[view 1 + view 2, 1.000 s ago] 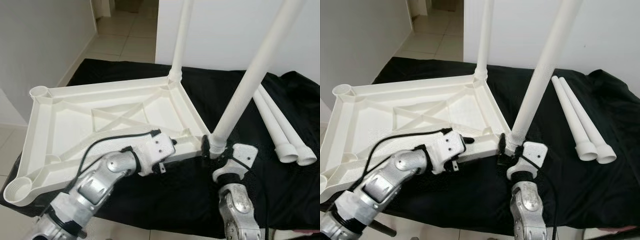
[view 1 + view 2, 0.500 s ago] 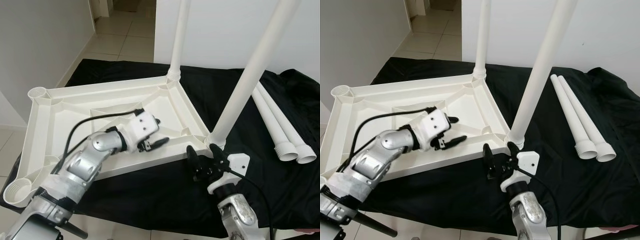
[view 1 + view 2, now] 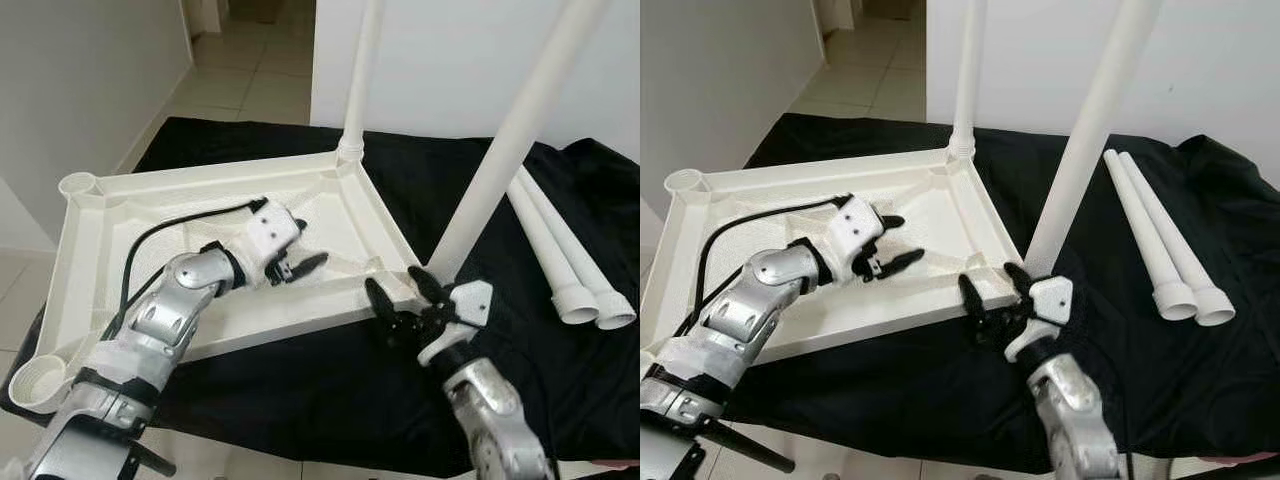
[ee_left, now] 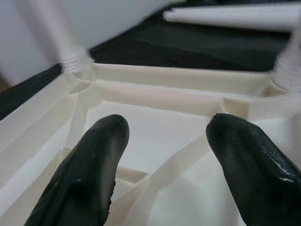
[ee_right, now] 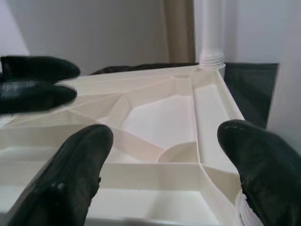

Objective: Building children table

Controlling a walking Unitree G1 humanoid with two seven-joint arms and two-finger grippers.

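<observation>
Two tall white plastic tube legs stand upright in corner sockets of the upturned white plastic ribbed tabletop [image 3: 150, 290], which lies underside-up on a black cloth [image 3: 330, 390] draped over a bench. One fitted leg [image 3: 360, 80] rises from the tabletop's far corner, the other fitted leg [image 3: 510, 140] from its near right corner. Two loose white plastic legs [image 3: 565, 260] lie side by side on the cloth to the right of the tabletop, well apart from it, their flared ends toward the robot. The tabletop's two left corner sockets stand empty, one far socket [image 3: 78, 184] and one near socket [image 3: 35, 383].

The left gripper [image 3: 296, 250] hovers over the inside of the tabletop, just above its diagonal ribs, black fingers spread moderately apart and holding nothing; in the left wrist view the two fingertips [image 4: 96, 155] frame the ribbed white surface, somewhat blurred, so whether they touch it is hard to tell. The right gripper [image 3: 400, 295] sits at the tabletop's near edge, just left of the base of the near right leg, its jaws wide and empty. The right wrist view looks across the tabletop's rim [image 5: 141, 183] between spread fingertips [image 5: 75, 165].

A white wall [image 3: 80, 90] and tiled floor [image 3: 250, 70] lie beyond the tabletop.
</observation>
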